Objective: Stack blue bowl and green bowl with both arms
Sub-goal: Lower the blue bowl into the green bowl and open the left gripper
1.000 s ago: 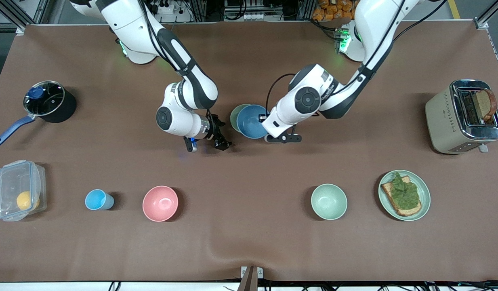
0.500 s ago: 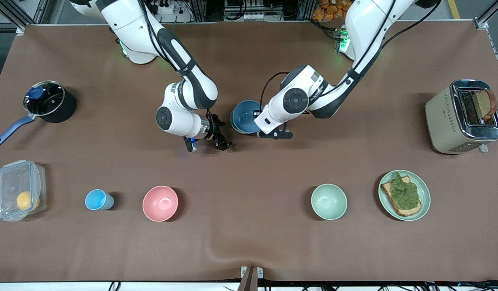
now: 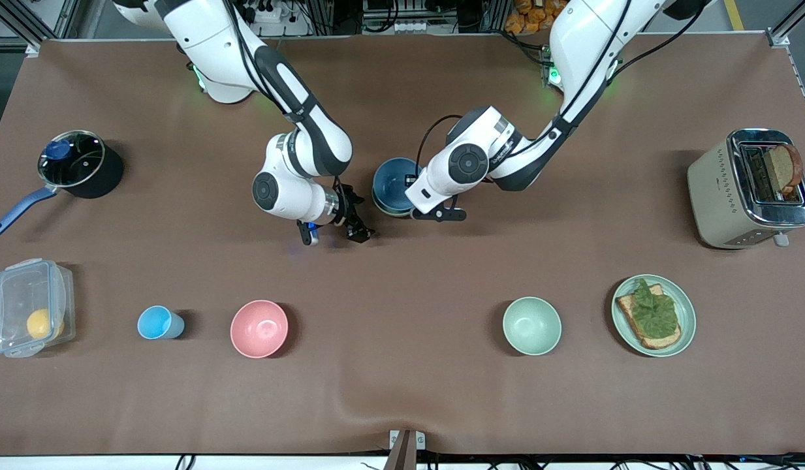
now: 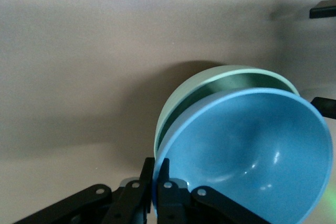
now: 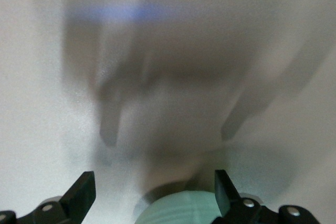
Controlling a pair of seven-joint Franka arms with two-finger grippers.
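The blue bowl [image 4: 247, 153] sits tilted inside the green bowl [image 4: 178, 98], its rim raised on the side where the left gripper [image 4: 155, 182] pinches it. The tilt suggests the blue bowl is being lowered into its seat and is not yet released. The pair lies at mid-table between the two arms, the green bowl [image 3: 380, 203] showing only as a thin crescent under the blue bowl [image 3: 392, 186] in the front view.

The left gripper's jaws are clamped together on the blue bowl's rim, one finger inside the wall and one outside. The left arm reaches in from its base with the elbow bent and the wrist turned low beside the stack, so the hand [image 3: 435, 212] lies just beside the bowls on their right side in the front view.

The right gripper [image 3: 335, 232] hangs just above the table [image 3: 402, 391], beside the stack toward the right arm's end, its jaws wide apart and holding nothing. That arm waits, forearm folded down and hand angled toward the bowls. A judgement: with nesting nearly complete, only settling and release remain.
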